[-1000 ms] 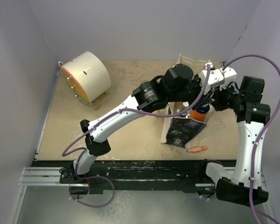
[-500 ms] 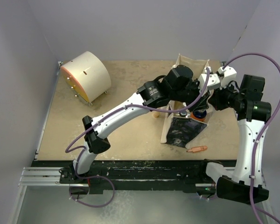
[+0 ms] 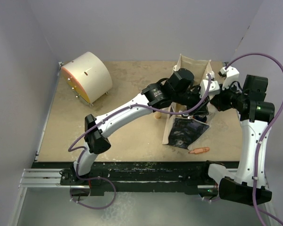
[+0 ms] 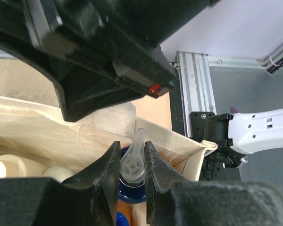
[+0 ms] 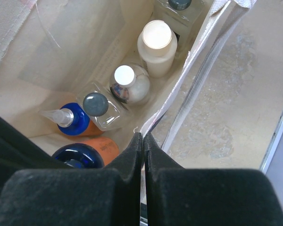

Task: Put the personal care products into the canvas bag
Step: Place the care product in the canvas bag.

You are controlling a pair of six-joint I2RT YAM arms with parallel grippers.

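1. Your left gripper (image 4: pixel 132 159) has its black padded fingers (image 4: pixel 108 165) pressed against both sides of the clear spray nozzle of an orange bottle with a blue cap (image 4: pixel 132 191).
2. You see that bottle being lowered into the beige canvas bag (image 4: pixel 61 136), near its corner.
3. Rounded cream-white bottle tops (image 4: pixel 9 167) show at the left, within the bag.
4. Above, a black housing with a small red spot (image 4: pixel 108 47) fills your view; a silver rail (image 4: pixel 193 80) and a white arm link (image 4: pixel 262 132) lie at the right.
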